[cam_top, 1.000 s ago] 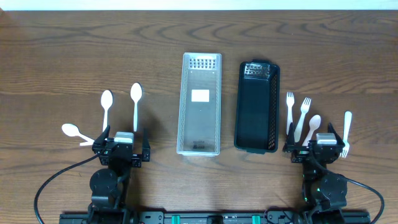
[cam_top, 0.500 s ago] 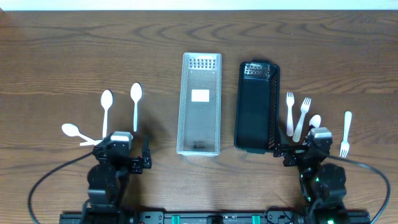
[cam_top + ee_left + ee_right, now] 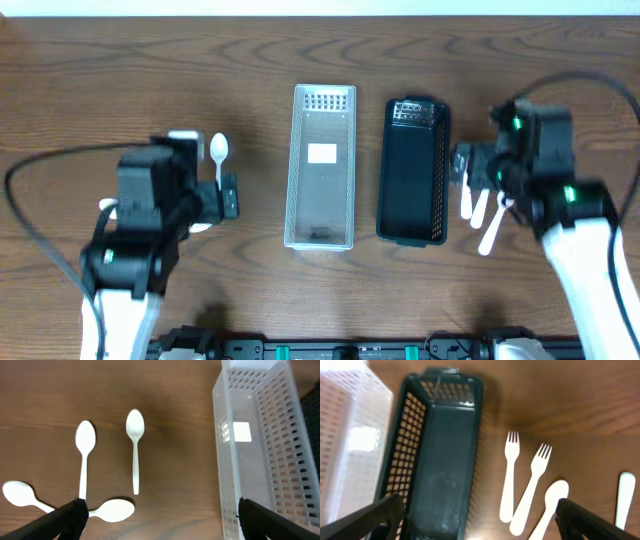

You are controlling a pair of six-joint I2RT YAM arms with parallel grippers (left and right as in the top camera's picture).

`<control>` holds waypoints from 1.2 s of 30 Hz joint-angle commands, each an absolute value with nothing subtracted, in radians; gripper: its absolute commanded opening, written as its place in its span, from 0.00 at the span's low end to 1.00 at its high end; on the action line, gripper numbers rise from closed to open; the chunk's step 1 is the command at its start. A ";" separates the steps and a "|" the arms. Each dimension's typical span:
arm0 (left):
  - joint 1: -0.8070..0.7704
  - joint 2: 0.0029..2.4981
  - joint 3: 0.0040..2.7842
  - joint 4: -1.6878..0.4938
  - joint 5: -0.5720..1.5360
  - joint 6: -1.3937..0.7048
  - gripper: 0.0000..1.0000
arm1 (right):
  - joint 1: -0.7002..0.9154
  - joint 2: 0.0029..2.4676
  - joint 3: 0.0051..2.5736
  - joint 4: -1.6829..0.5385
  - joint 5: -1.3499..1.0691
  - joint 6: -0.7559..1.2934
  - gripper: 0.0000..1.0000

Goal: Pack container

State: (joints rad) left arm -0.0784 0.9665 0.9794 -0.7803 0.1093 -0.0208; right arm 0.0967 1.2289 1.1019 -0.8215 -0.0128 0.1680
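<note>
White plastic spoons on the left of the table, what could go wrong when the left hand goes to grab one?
The leftmost white plastic spoon, its upright neighbour and the low one have handles that seem to meet, so a grasp there could drag several. The fourth spoon lies flat on the wooden table; its thin handle may slip from a grasp. The translucent white perforated bin stands close, so a carry might knock it.
</note>
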 commanded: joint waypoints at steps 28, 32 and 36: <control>-0.073 1.162 1.006 -0.830 0.131 -0.032 0.59 | 0.020 1.771 1.178 -0.739 -0.274 0.103 0.01; -0.073 1.162 1.006 -0.830 0.131 -0.032 0.60 | 0.033 1.779 1.178 -0.727 -0.323 0.079 0.01; -0.073 1.162 1.006 -0.830 0.131 -0.032 0.58 | 0.041 1.779 1.178 -0.719 -0.403 0.014 0.01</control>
State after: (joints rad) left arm -0.0784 1.1610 0.9882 -0.8272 0.1280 -0.0296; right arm 0.0280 1.7741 1.1622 -0.7231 -0.3016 0.0799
